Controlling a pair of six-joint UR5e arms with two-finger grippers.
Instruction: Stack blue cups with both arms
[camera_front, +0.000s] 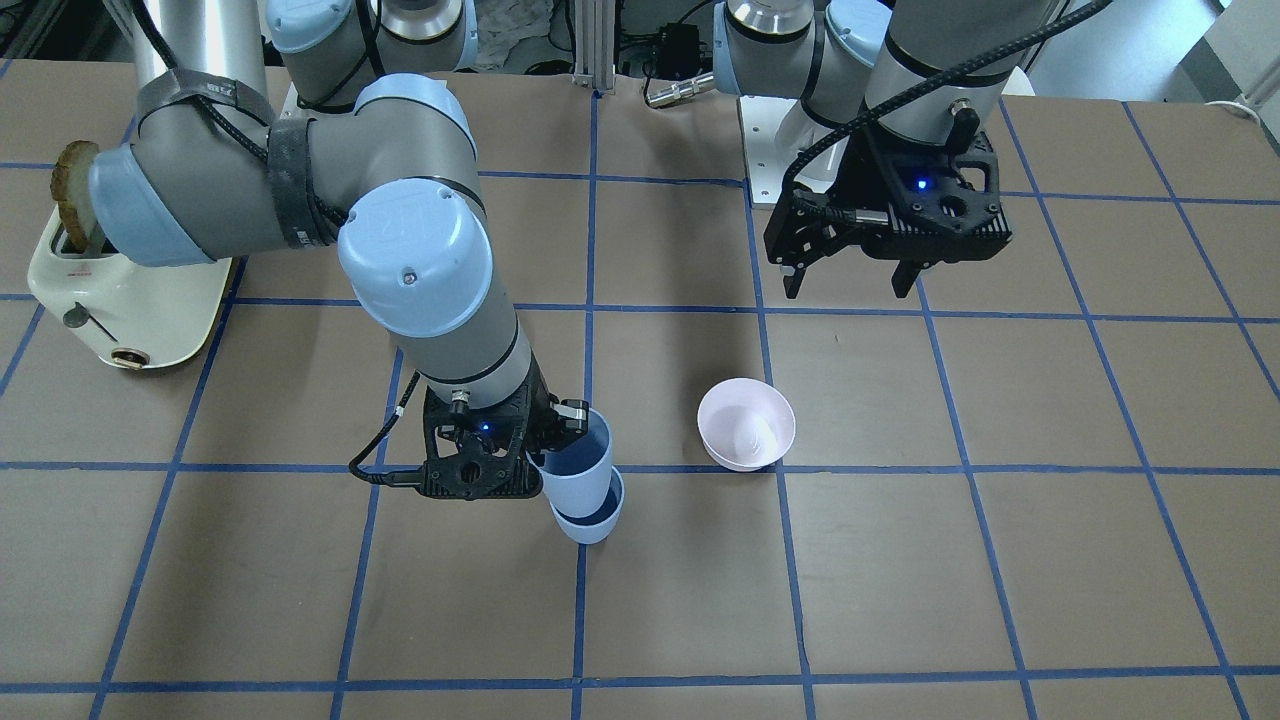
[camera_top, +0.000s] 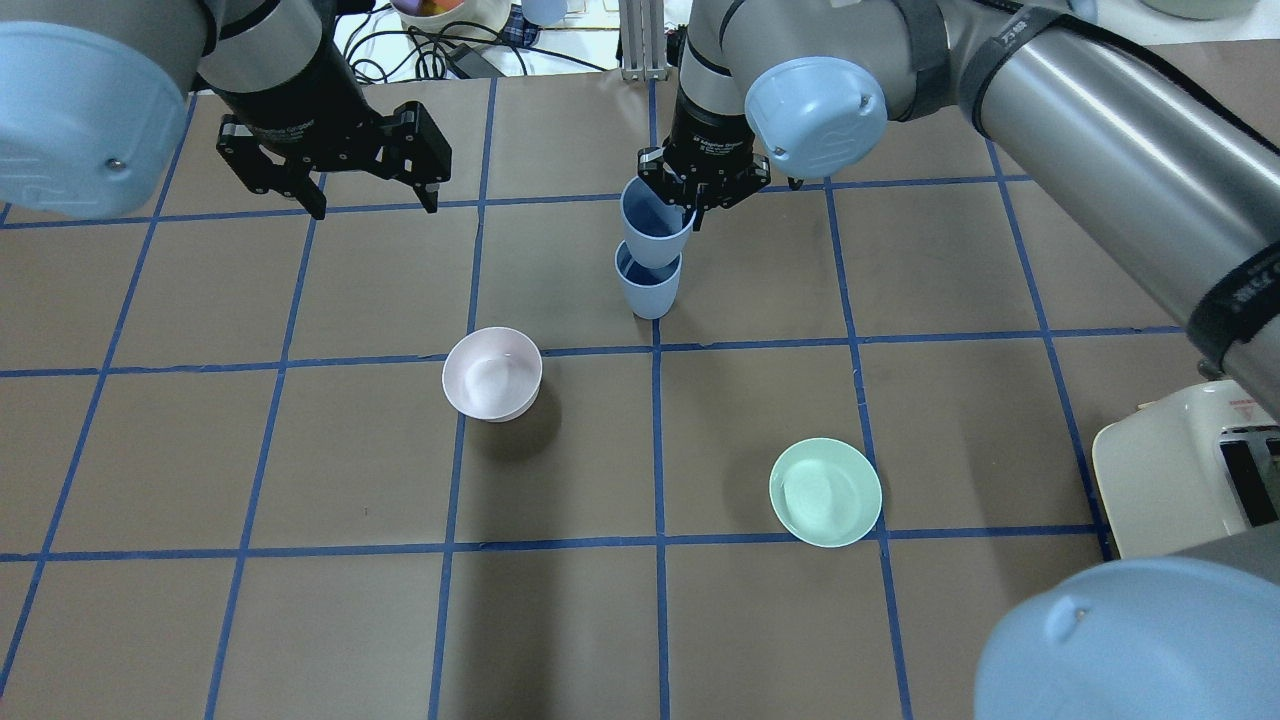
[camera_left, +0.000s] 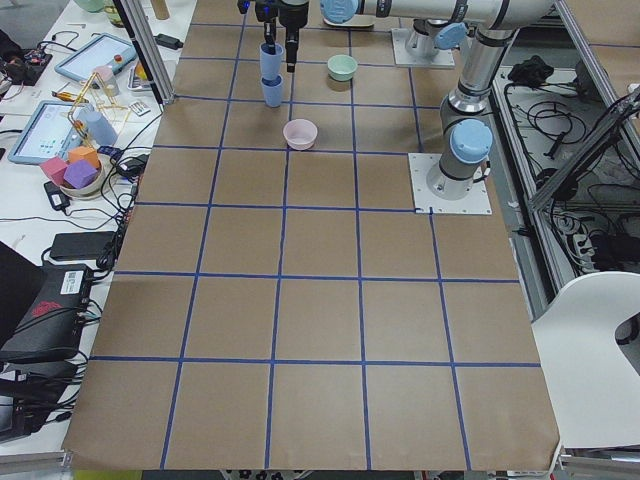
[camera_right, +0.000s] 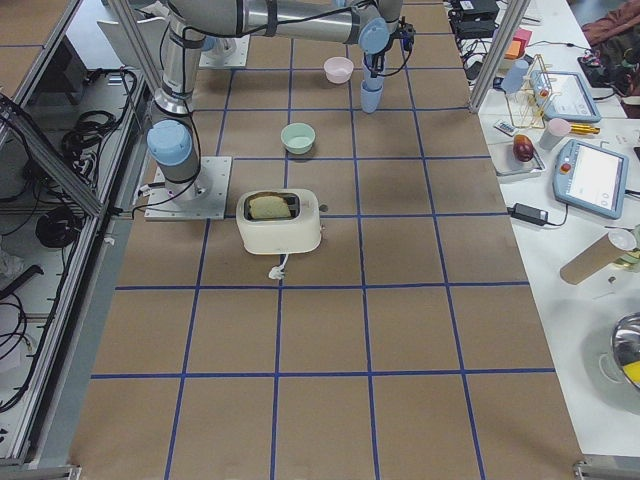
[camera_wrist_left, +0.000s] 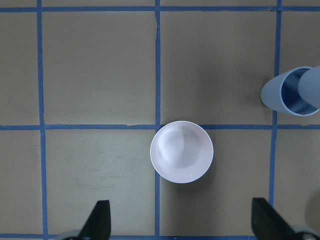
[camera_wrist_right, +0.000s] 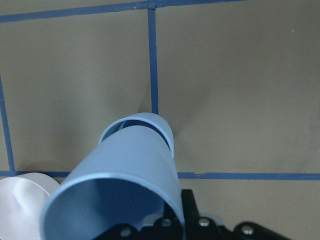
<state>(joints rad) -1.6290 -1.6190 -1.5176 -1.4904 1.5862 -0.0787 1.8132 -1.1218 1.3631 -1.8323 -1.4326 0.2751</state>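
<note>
One blue cup (camera_top: 648, 288) stands upright on the table near a tape crossing. My right gripper (camera_top: 690, 205) is shut on the rim of the second blue cup (camera_top: 652, 222) and holds it tilted, with its base in the mouth of the standing cup. The right wrist view shows the held cup (camera_wrist_right: 125, 185) entering the lower cup's rim (camera_wrist_right: 160, 125). The front view shows both, the held cup (camera_front: 578, 470) over the lower cup (camera_front: 592, 520). My left gripper (camera_top: 375, 207) is open and empty, hovering above the table away from the cups, over the pink bowl (camera_wrist_left: 181, 151).
The pale pink bowl (camera_top: 492, 373) sits left of the cups. A mint-green bowl (camera_top: 825, 492) sits nearer the robot on the right. A cream toaster (camera_front: 120, 290) with toast stands by the right arm's side.
</note>
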